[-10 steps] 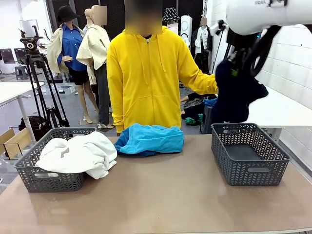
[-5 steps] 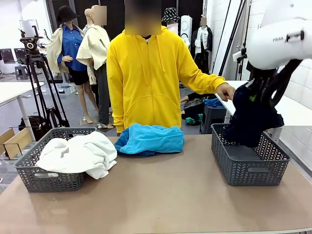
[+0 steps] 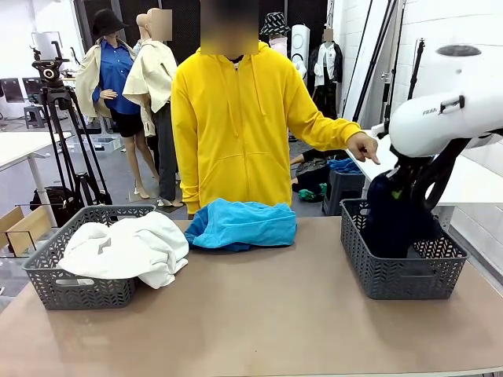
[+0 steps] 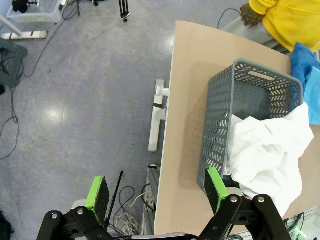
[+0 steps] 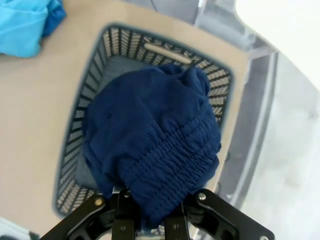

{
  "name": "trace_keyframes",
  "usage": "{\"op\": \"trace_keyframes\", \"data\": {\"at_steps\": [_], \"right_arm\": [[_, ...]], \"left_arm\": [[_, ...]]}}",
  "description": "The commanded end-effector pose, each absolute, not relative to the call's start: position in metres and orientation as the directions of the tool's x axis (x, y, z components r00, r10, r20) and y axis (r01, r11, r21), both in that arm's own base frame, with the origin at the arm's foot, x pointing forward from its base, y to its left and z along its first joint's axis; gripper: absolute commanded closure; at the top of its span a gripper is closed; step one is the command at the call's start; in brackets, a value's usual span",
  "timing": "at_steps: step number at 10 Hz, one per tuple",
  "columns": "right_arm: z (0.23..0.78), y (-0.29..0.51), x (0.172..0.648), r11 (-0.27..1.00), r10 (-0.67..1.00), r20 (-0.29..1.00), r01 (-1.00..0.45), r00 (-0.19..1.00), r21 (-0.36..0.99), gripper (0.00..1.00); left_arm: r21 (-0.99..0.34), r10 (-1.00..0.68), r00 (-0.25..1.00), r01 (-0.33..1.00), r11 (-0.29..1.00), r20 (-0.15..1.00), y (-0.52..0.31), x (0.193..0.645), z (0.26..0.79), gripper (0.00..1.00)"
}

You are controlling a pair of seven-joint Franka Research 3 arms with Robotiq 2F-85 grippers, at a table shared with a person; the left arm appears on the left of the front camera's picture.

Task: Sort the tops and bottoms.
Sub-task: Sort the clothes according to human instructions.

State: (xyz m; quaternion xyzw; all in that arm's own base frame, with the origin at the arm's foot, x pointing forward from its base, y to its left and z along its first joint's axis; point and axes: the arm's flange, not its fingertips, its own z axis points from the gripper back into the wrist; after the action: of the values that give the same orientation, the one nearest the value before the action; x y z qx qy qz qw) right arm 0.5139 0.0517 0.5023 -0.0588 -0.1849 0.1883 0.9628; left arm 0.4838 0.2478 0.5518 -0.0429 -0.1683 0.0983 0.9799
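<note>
**A:** At three o'clock on the desk (image 3: 259,314), the right end effector (image 3: 399,193) is clamped on the dark navy bottoms (image 3: 393,224), which hang down into the right basket (image 3: 405,275). If it lets go this high, I reckon a fold could flop over the rim.

**B:** Or the cloth could cling to the pads and ride back out. At nine o'clock the white shirt (image 3: 130,247) spills over the left basket (image 3: 78,290). The left end effector (image 4: 156,189) gapes empty past the desk's end.

**A:** The blue tops (image 3: 244,224) wait at twelve. Farther back, the person's hand (image 3: 363,146) hovers close to that arm, so a bump looks possible.
</note>
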Motion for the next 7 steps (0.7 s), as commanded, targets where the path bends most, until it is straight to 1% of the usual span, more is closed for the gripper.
{"op": "trace_keyframes", "data": {"at_steps": [1, 3, 4, 7], "right_arm": [[0.485, 0.048, 0.517, 0.929, 0.37, 0.342, -0.345, 0.864, -0.135, 1.0], [0.458, 0.048, 0.521, 0.935, 0.353, 0.301, -0.341, 0.886, -0.095, 1.0], [0.454, 0.047, 0.522, 0.939, 0.345, 0.291, -0.328, 0.893, -0.106, 0.89], [0.453, 0.048, 0.521, 0.94, 0.341, 0.281, -0.326, 0.897, -0.102, 0.32]], "left_arm": [[-0.112, 0.204, 0.925, -0.177, 0.978, 0.322, 0.249, 0.483, 0.553, 0.0], [-0.112, 0.204, 0.925, -0.177, 0.978, 0.322, 0.249, 0.483, 0.553, 0.0], [-0.112, 0.204, 0.925, -0.177, 0.978, 0.322, 0.249, 0.483, 0.553, 0.0], [-0.112, 0.204, 0.925, -0.177, 0.978, 0.322, 0.249, 0.483, 0.553, 0.0]]}}
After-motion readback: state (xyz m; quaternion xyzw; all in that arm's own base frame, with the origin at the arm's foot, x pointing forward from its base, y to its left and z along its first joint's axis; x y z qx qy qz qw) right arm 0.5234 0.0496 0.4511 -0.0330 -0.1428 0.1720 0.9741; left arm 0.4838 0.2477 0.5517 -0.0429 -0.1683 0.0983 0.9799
